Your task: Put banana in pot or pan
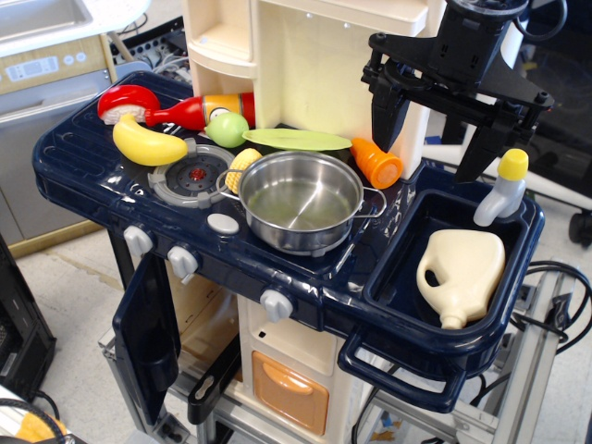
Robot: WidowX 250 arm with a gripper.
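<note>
Banana, glossy, stiff plastic and probably light and slippery, lies left of the empty steel pot beyond the grey burner disc, best pinched across its plump middle by the gripper, whose jaws hang wide apart, holding nothing, right of the pot.

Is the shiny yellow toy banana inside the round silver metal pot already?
No, the yellow toy banana lies on the dark blue stovetop to the left of the round steel pot, which holds nothing.
</note>
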